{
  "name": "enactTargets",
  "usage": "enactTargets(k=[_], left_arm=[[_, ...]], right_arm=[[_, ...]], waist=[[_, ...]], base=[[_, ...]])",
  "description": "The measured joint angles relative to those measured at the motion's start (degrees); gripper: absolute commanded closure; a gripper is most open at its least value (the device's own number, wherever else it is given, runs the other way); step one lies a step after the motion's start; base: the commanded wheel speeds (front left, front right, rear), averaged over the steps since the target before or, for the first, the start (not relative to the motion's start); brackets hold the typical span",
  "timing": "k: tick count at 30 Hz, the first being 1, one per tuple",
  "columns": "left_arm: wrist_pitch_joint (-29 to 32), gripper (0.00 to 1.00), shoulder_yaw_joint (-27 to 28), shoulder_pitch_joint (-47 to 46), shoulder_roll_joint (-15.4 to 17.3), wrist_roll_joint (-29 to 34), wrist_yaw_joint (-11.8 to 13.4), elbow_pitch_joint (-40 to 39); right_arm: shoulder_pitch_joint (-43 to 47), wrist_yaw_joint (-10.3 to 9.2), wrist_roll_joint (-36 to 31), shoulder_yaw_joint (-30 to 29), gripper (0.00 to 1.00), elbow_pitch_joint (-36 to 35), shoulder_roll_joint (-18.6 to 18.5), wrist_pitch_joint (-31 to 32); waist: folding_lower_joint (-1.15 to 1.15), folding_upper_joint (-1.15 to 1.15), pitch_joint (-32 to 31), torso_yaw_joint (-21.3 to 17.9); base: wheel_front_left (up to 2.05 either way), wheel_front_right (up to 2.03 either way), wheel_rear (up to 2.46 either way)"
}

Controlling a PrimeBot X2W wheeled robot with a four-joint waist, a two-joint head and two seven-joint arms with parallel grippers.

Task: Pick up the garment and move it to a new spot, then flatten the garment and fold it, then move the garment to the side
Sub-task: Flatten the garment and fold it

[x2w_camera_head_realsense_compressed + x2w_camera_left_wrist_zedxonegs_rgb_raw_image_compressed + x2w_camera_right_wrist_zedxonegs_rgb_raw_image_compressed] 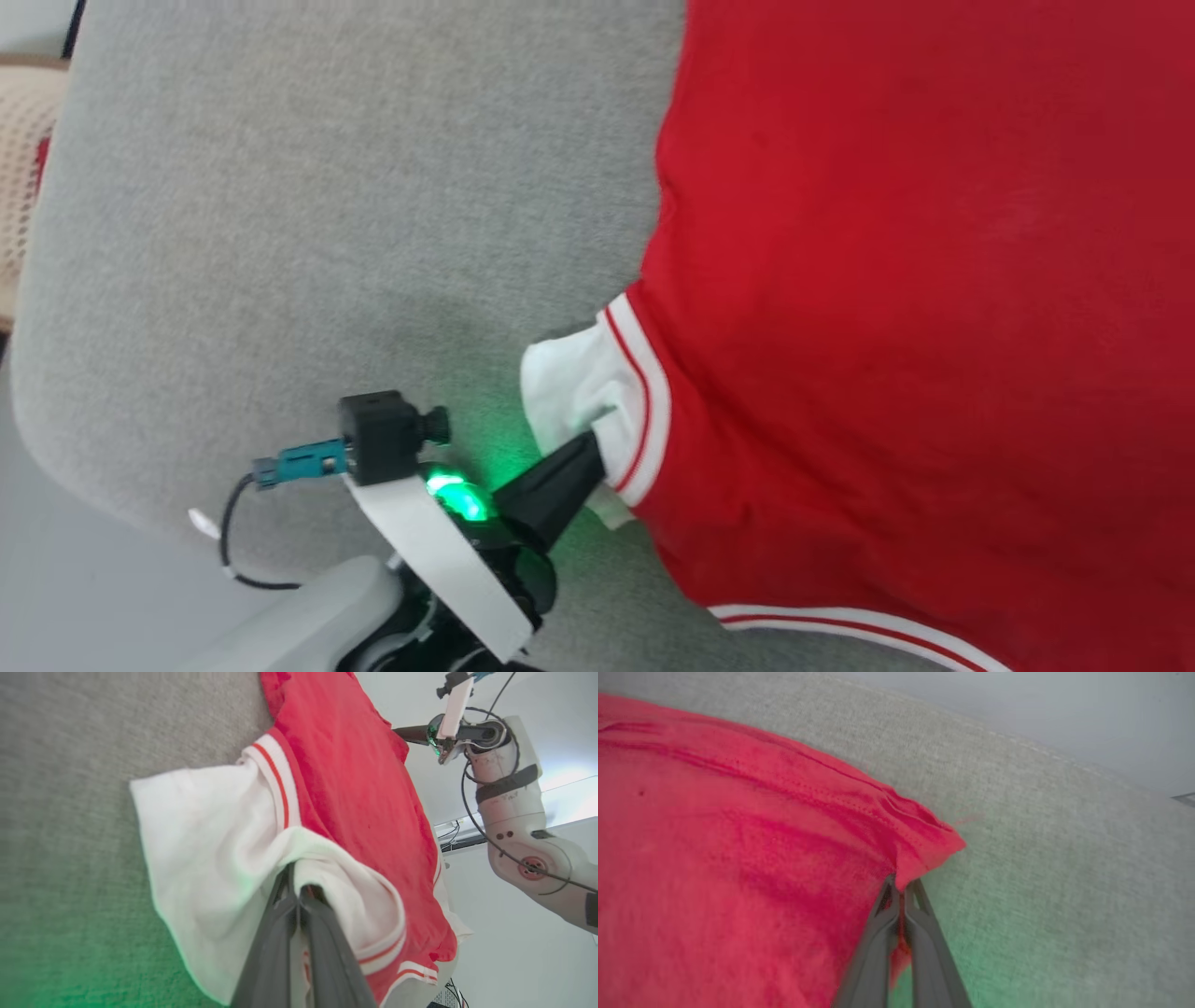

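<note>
The red garment (pixel 915 308) spreads over the right of the grey cushion, with a white sleeve and red-and-white striped trim at its left edge. My left gripper (pixel 595 446) is shut on that white sleeve (pixel 210 858), its dark fingers (pixel 280 933) pinching a fold of it. In the left wrist view the garment (pixel 355 788) runs away toward my right gripper (pixel 401 731) at its far corner. My right gripper (pixel 900 887) is shut on a red corner of the garment (pixel 738 858), fabric caught between its fingers (pixel 924 933).
The grey fabric cushion (pixel 327 233) lies bare on the left, its rounded edge falling to a pale floor (pixel 56 579) at the lower left. A beige mesh object (pixel 23 159) sits past the left edge. My right forearm (pixel 514 812) stands beyond the garment.
</note>
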Motion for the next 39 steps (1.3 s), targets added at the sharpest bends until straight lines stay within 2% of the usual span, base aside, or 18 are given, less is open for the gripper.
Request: enactTargets(k=[8,12,15,21,27,31,36,37,38,39], left_arm=[[-0.01,1.00,4.50,4.65,2.91,-0.14,-0.01,1.09],[0.00,1.00,6.77,7.23,4.22,-0.14,-0.01,1.45],[-0.01,1.00,9.01,9.33,4.35,-0.87,-0.01,1.43],[-0.01,1.00,12.17,12.85,5.84,-1.30,-0.01,1.74],[0.00,1.00,14.54,15.37,6.10,-1.36,-0.01,1.91],[0.00,1.00,14.83,16.06,6.30,-1.77,-0.01,1.90],[0.00,1.00,15.15,16.50,6.79,-1.89,-0.01,1.97],[0.00,1.00,15.06,16.55,6.84,-1.89,-0.01,2.03],[-0.01,1.00,14.99,16.61,6.87,-1.90,-0.01,2.07],[-0.01,1.00,15.00,16.69,6.89,-1.94,-0.01,2.07]], right_arm=[[13.69,0.00,10.78,3.81,1.00,-12.01,-6.25,-0.71],[24.55,0.00,16.46,2.35,1.00,-19.68,-9.15,-0.16],[34.13,0.00,20.29,-0.21,1.00,-24.93,-9.64,-0.13],[53.74,0.00,23.53,-4.91,1.00,-34.79,-7.51,0.33],[69.23,-0.01,23.30,-6.88,1.00,-41.69,-1.91,1.25],[75.80,-0.01,22.42,-6.06,1.00,-45.31,2.01,2.02],[78.24,0.00,20.25,-5.33,1.00,-48.07,4.82,2.19],[78.19,0.00,19.65,-5.58,0.72,-48.20,5.22,1.66],[78.09,0.00,18.79,-5.89,0.14,-48.36,5.53,1.14],[77.91,0.00,18.05,-6.33,0.00,-48.58,5.59,0.85]], waist=[[0.00,0.00,-5.02,-4.61],[0.00,0.00,-7.65,-7.25],[0.00,0.00,-9.65,-9.08],[0.00,0.00,-12.57,-12.93],[0.00,0.00,-14.68,-15.31],[0.00,0.00,-15.36,-15.79],[0.00,0.00,-15.62,-16.40],[0.00,0.00,-15.69,-16.49],[0.00,0.00,-15.78,-16.58],[0.00,0.00,-15.87,-16.67]], base=[[0.00,0.00,0.00],[0.00,0.00,0.00],[0.00,0.00,0.00],[0.00,0.00,0.00],[0.00,0.00,0.00],[0.00,0.00,0.00],[0.00,0.00,0.00],[0.00,0.00,0.00],[0.00,0.00,0.00],[0.00,0.00,0.00]])
